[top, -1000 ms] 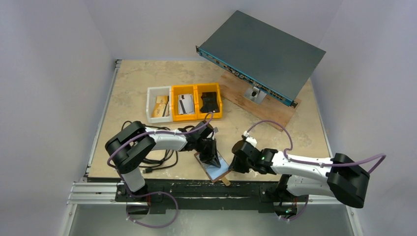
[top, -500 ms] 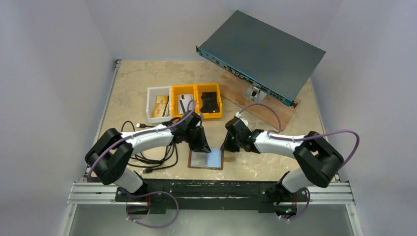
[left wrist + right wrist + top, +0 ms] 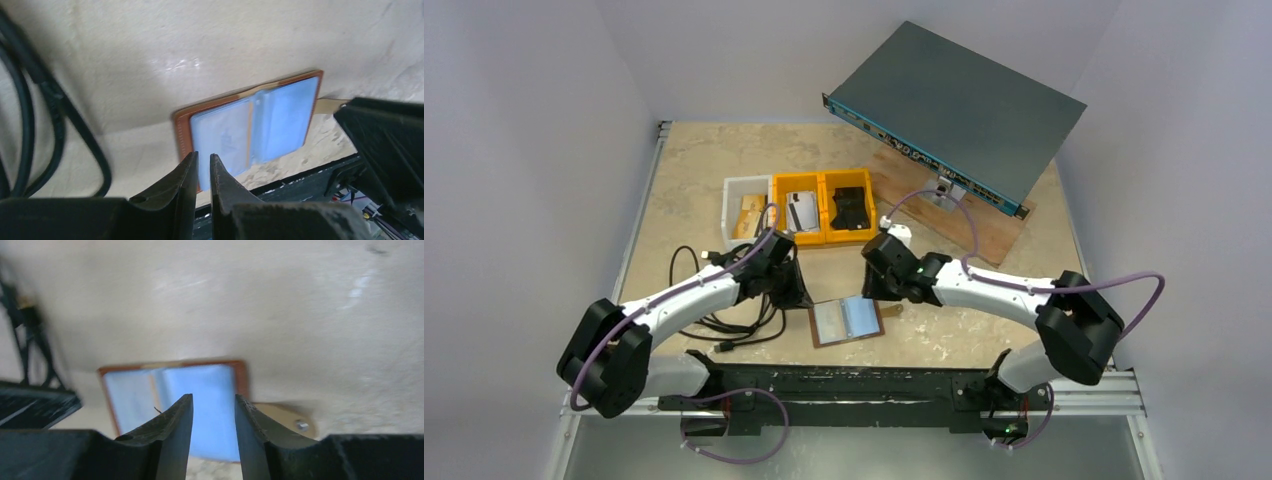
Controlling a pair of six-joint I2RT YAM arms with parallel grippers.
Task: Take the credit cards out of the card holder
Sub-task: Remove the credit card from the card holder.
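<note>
Card holder (image 3: 847, 321) lies opened flat on the table (image 3: 984, 330), near the near edge, with its shiny blue pockets facing up. It sits between the two grippers and neither one touches it.

Left gripper (image 3: 202, 157) hovers just left of the holder. Its fingers are almost together, with only a slim gap between them, and they hold nothing. Right gripper (image 3: 213, 397) hovers at the holder's far right corner. Its fingers are clearly parted and it too is empty.

A tan tab (image 3: 285, 417) with a small stud sticks out from the holder's right edge. The pockets look pale and see-through. A faint mark shows in the left one, but it is too blurred to tell whether a card is inside.

Farther back, three small bins stand in a row:
- The white bin (image 3: 732, 200) on the left holds tan cards (image 3: 750, 214).
- The middle yellow bin (image 3: 799, 181) holds pale cards with a dark stripe (image 3: 801, 212).
- The right yellow bin (image 3: 867, 205) holds a chunky black object (image 3: 849, 208).

Black cables (image 3: 724, 320) lie on the table to the left. A grey rack unit (image 3: 954, 105) leans on a wooden board at the far right.

The task looks still under way, since the bins look unchanged and both empty grippers are still working at the holder. What may be left is to check the pockets for any cards.
</note>
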